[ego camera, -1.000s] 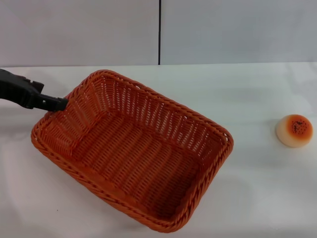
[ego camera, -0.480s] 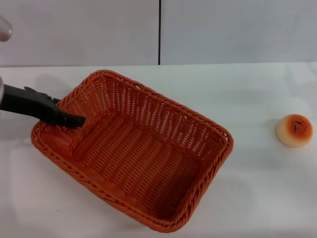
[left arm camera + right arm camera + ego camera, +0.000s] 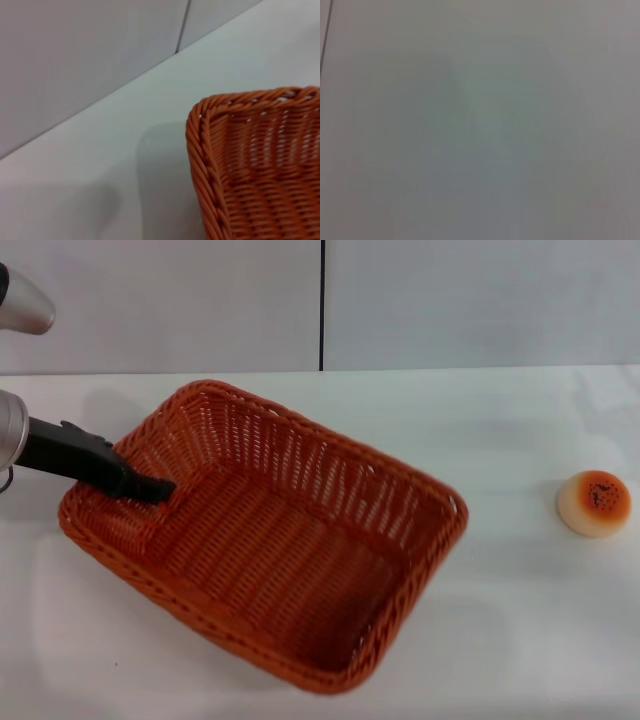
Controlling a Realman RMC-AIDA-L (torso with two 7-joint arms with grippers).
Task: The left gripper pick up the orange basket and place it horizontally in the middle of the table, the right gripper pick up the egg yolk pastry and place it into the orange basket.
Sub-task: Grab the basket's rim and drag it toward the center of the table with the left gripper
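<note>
Basket: orange basket (image 3: 265,540) askew on the white counter (image 3: 520,620), left of middle | left pincer (image 3: 150,487) reaches over its left rim, seemingly gripping that wall to turn it | egg yolk pastry (image 3: 594,503) well apart, far right | right pincer unseen.
</note>
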